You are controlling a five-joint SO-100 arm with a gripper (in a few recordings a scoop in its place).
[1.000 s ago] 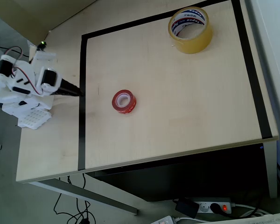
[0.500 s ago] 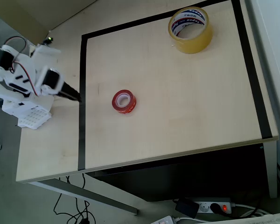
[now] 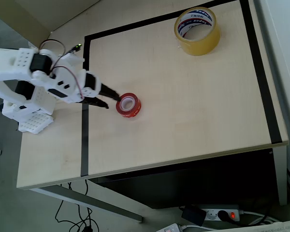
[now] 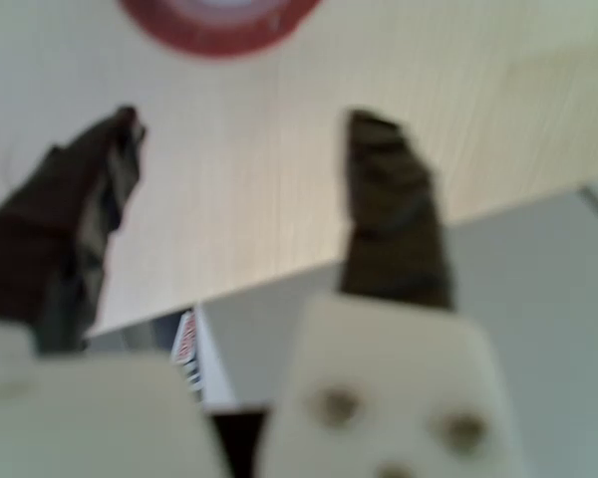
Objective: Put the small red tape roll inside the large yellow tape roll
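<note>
Overhead view: I see the large yellowish translucent tape roll with a white printed core [image 3: 197,30] lying flat at about 1 o'clock on the pale wooden table [image 3: 183,111]. Its hole faces up and holds nothing but bare table. It sits just inside the black tape border [image 3: 85,101], near the far corner.

The small glossy red tape roll with a white core [image 3: 128,105] lies flat near the table's middle-left, at roughly 7 o'clock from the yellow roll and well apart from it.

The white arm's gripper with dark fingers [image 3: 110,98] reaches in from 9 o'clock. Its fingers are spread, nothing between them; the upper fingertip is just beside the red roll's left edge, and I cannot tell whether it touches.

Wrist view: blurred. The two dark fingers [image 4: 389,199] stand apart with bare wood between them; the red roll [image 4: 219,15] is cut off by the top edge at 12 o'clock, beyond the tips. The table edge runs below the fingers.

Open wood lies between the two rolls and toward the 3 and 5 o'clock edges.
</note>
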